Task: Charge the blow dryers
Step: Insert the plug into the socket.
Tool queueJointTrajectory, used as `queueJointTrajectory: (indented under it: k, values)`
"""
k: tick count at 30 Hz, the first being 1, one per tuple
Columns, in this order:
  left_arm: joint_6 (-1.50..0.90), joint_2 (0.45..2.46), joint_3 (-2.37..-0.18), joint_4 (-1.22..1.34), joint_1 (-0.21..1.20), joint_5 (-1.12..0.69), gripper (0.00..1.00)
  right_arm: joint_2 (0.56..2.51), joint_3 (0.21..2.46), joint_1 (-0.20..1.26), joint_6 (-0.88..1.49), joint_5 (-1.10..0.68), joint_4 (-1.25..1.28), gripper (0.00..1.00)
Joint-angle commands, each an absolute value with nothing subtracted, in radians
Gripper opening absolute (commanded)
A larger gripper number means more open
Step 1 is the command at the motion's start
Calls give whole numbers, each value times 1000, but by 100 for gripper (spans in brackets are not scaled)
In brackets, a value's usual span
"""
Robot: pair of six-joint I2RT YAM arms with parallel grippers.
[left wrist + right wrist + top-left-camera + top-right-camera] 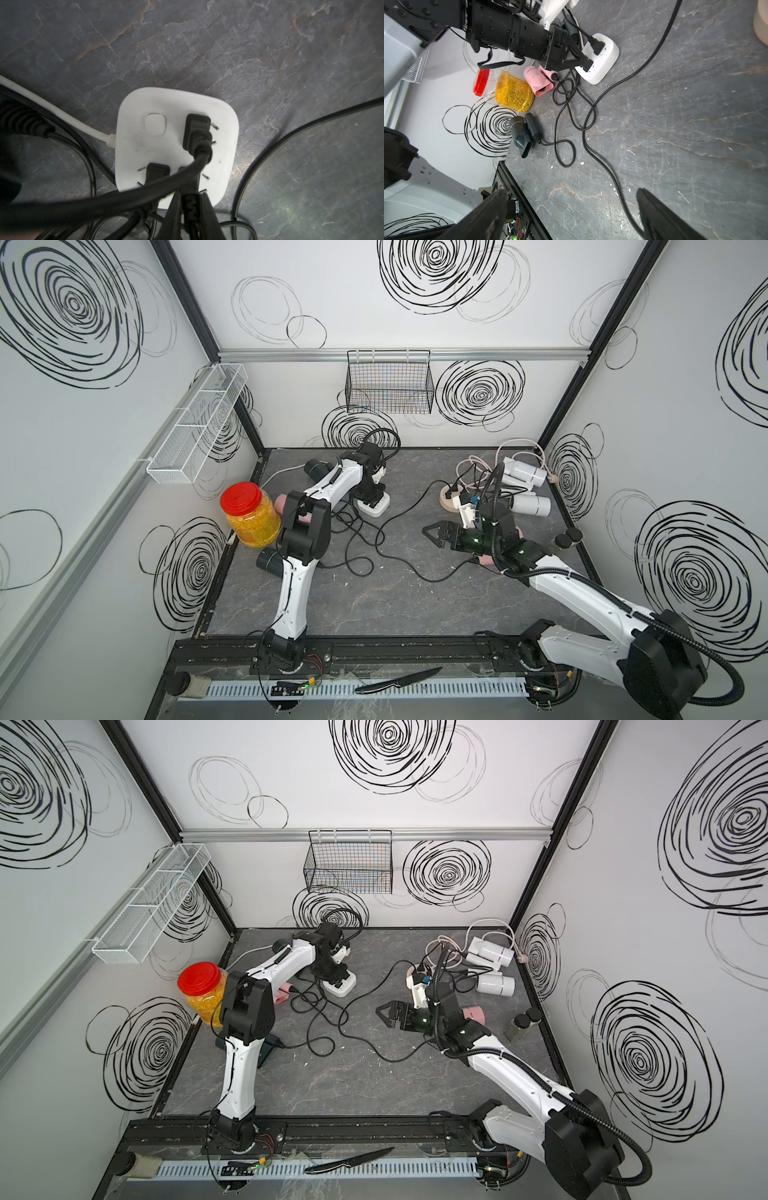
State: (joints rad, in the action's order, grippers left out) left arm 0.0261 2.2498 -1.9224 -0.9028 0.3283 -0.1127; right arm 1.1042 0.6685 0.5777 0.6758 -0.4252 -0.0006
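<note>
While the left gripper (pixel 190 192) pinches a black plug (pixel 190 209) at the edge of the white square power strip (pixel 133 149), its fingers nearly together on the plug body, the right gripper (pixel 432 533) hangs over the dark marbled tabletop (pixel 374 605) with jaws spread wide and nothing between them.

Table read as a clock, twelve at the back wall.

- Strip: about eleven, toward the centre. Two more black plugs (pixel 197 133) (pixel 158 172) sit in its face. Prongs of the held plug are hidden by the fingers; possibly seated, cannot confirm.
- Dark teal-black folding dryer (pixel 521 133): nine o'clock, at the table's edge, lying on its side, black cord looping away from it.
- Pink dryer (pixel 537 81): ten o'clock, just beside a clear plastic jar of yellow grains with a red lid (pixel 512 95).
- Second dark dryer (pixel 316 468): eleven, partly behind the left arm.
- Two white dryers (pixel 524 475) (pixel 532 506): two o'clock, near the round beige socket hub (pixel 445 501), which carries a plug.
- Second pink dryer (pixel 473 1013): three o'clock, mostly under the right arm.
</note>
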Motion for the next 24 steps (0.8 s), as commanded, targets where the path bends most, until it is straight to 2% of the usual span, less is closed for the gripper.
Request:
queueJointTrajectory:
  k: [1,10,14,20,24]
  values:
    - [18,2327,-1849,-912,292,-112,3,1084,673,584,660,-433,29,100]
    - [24,2333,-1855,-917,303,-73,4,1081,674,591,665,-421,25,100]
    - [21,2320,-1899,-931,311,-53,7,1072,679,592,660,-412,11,100]
    - [18,2352,-2067,-970,319,-30,17,1047,713,593,597,-332,-66,100]
    - [4,2359,-2129,-962,330,-37,33,1022,734,589,568,-284,-109,100]
